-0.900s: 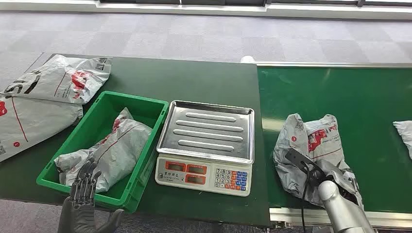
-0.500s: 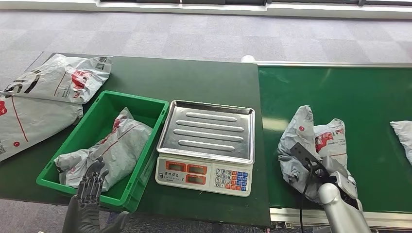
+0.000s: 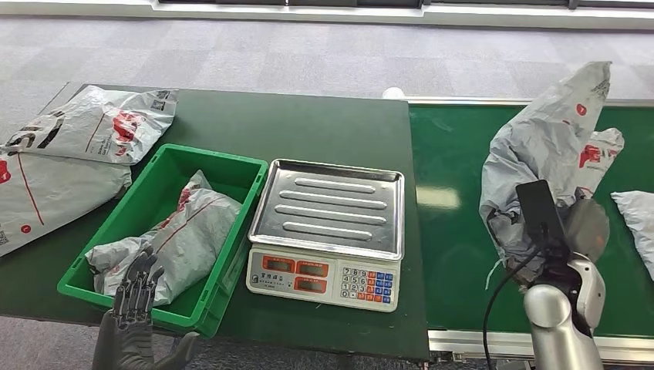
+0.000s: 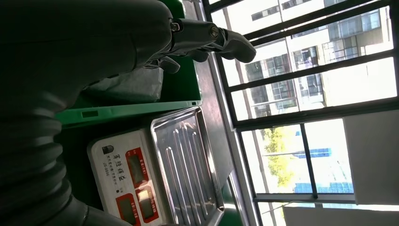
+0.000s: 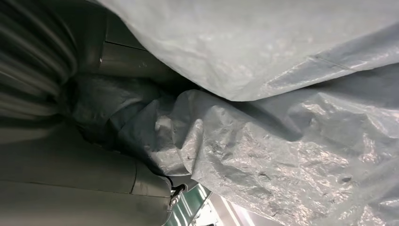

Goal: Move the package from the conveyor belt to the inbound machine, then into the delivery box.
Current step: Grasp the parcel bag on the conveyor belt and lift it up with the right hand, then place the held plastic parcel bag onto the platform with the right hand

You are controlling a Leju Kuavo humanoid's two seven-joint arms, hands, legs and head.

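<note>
Head view: right hand (image 3: 567, 231) grips package (image 3: 551, 146), lifted at frame right, long axis upright. Scale (image 3: 332, 206) sits centre-frame, leftward. Left hand (image 3: 135, 297) holds nothing, fingers apart.

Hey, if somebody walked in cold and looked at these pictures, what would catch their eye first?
Probably the crumpled grey package that the right hand holds up above the green conveyor belt. Next, the shiny steel scale at the middle of the dark table, with a bright green bin beside it that already has a grey bag in it. The left hand is at the bin's near edge.
</note>
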